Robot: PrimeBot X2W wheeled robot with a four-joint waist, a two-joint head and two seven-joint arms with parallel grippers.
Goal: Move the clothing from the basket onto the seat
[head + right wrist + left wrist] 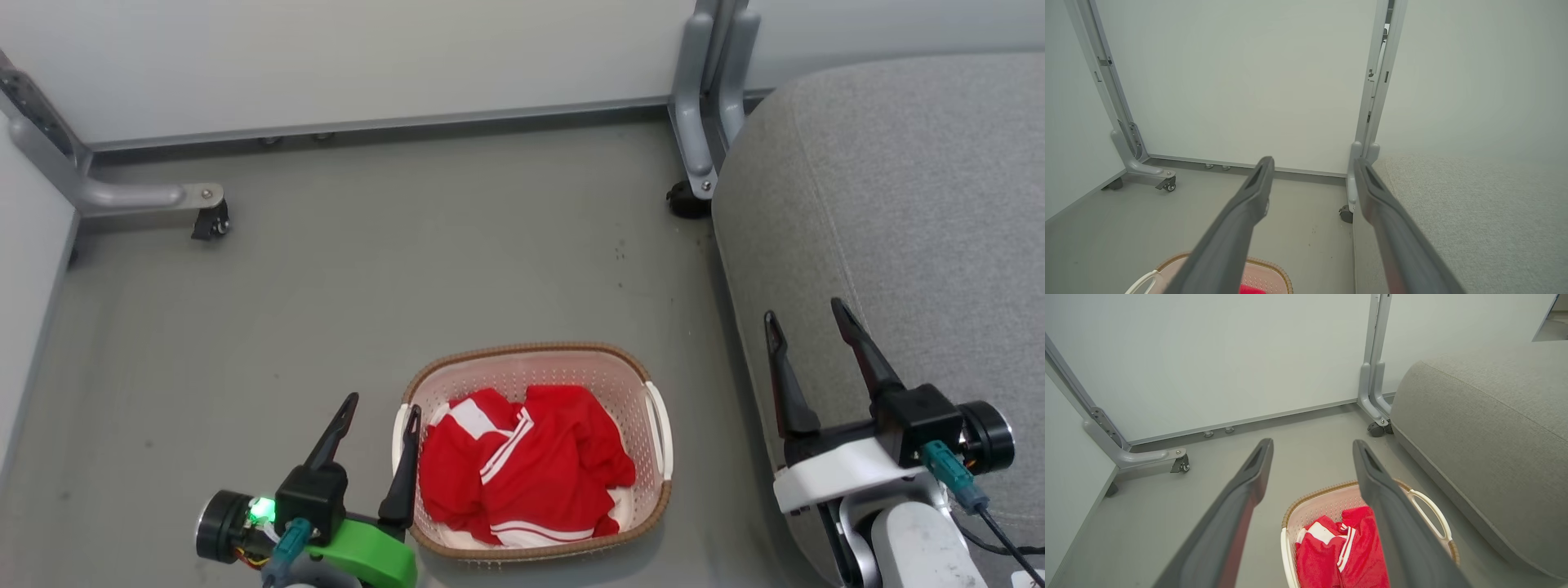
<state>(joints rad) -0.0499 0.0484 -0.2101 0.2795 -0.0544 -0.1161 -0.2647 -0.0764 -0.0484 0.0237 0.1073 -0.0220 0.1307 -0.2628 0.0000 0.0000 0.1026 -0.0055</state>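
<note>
**Gripper state.** The left gripper (384,404) is being held with its fingers (331,441) spread wide apart, and nothing is being gripped between them. The right gripper (803,309) is likewise being held fully open, and no item is being carried.

**Task items.** The clothing (522,465) is being contained in the basket (522,349) as a bunched red heap, with white stripes being shown on top. The basket is being supported by the grey floor (326,269). It is being seen between the two grippers, just beside the left fingers and well apart from the right fingers. In the head view, the near white handle of the basket is being overlapped by the inner left finger; whether contact is being made cannot be told. In the left wrist view, the clothing is being framed low between the two fingers, and part of the basket rim is being hidden behind the right-hand finger.

**Destination.** The seat (898,204) is being shown beneath and beyond the right fingers, whose tips are being held over its grey fabric.

**Surroundings.** Beyond both sets of fingertips, white partition panels (367,57) are being carried on metal caster feet (155,196).
</note>
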